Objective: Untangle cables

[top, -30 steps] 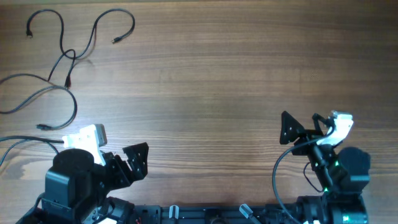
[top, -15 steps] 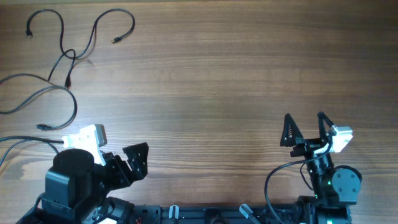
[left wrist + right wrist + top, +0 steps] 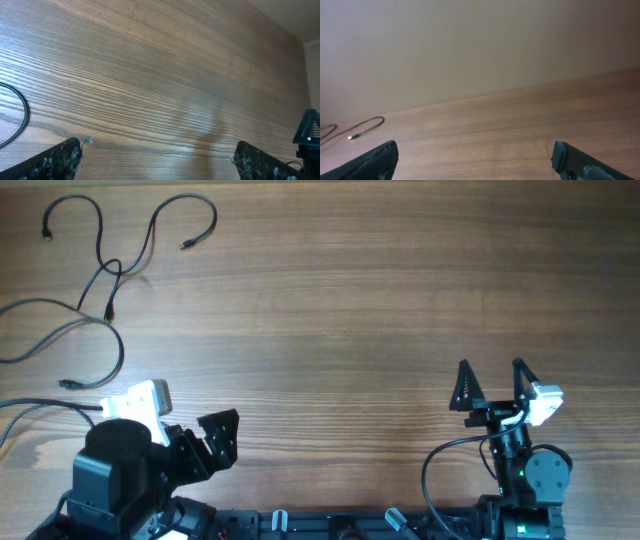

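Both tools, the left tool (image 3: 222, 435) and the right tool (image 3: 492, 383), sit wide open and empty, so the left one, nearer the cables (image 3: 105, 275) lying far ahead and outboard on the tabletop (image 3: 350, 300), should probably reach for a crossing strand.

No readable text, labels, nos. or signs in any view; arm bases perhaps too blurry.

You see a wooden table (image 3: 340, 310) with brown grain lines running along its length. Behind its far edge, in the right wrist view, a plain pale wall (image 3: 470, 45) fills the upper part.
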You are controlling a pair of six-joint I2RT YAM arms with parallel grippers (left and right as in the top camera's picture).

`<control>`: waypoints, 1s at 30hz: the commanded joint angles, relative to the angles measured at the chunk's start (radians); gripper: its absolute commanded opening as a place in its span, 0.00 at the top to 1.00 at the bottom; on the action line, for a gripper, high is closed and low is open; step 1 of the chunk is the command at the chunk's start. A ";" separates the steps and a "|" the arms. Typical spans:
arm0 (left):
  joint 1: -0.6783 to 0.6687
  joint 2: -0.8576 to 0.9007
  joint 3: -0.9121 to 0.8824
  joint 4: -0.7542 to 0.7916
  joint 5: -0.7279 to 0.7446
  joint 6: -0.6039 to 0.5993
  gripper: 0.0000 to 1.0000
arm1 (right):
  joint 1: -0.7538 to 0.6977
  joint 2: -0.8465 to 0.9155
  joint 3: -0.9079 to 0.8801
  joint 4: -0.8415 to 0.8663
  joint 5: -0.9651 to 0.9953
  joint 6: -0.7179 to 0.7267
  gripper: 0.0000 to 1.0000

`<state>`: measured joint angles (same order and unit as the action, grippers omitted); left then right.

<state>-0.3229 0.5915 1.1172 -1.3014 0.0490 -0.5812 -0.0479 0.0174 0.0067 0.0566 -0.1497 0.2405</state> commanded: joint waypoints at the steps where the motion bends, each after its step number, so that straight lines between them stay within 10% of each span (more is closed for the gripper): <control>1: -0.007 -0.002 -0.005 0.003 -0.017 -0.003 0.00 | 0.008 -0.014 -0.002 -0.051 -0.007 -0.105 0.00; 11: -0.007 -0.002 -0.005 0.003 -0.017 -0.003 0.00 | 0.008 -0.014 -0.001 -0.058 0.049 -0.344 0.00; 30: -0.007 -0.002 -0.005 0.003 -0.017 -0.003 0.00 | 0.007 -0.014 -0.001 -0.055 0.057 -0.291 0.00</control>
<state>-0.3229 0.5915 1.1172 -1.3014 0.0490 -0.5812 -0.0444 0.0154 0.0063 -0.0017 -0.1070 -0.0650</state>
